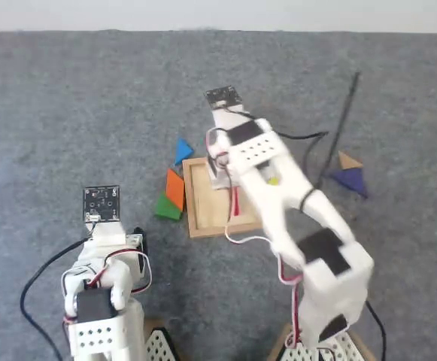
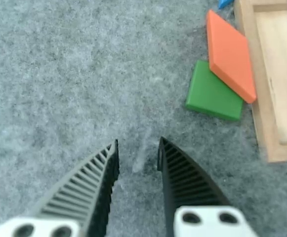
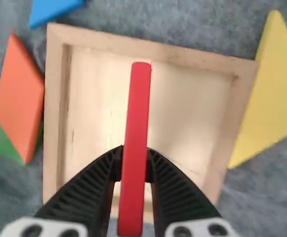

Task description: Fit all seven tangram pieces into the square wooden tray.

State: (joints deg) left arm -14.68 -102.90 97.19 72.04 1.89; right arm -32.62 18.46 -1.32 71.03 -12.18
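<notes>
Red flat wooden tangram piece (image 3: 141,98), likely light, stiff and smooth, so best pinched across its broad faces, stands on edge over the square wooden tray (image 3: 54,108), clamped in the right gripper (image 3: 134,154). Left gripper (image 2: 137,148), jaws apart, hangs over the grey carpeted table (image 2: 59,74) toward its near edge. Pale wall (image 1: 203,13) behind.

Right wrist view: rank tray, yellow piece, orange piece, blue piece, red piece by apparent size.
1. tray
2. yellow piece, cut by frame edge
3. orange piece
4. blue piece, mostly cut off, rank unsure
Unranked: red piece, edge-on in the right gripper, close to camera.
</notes>
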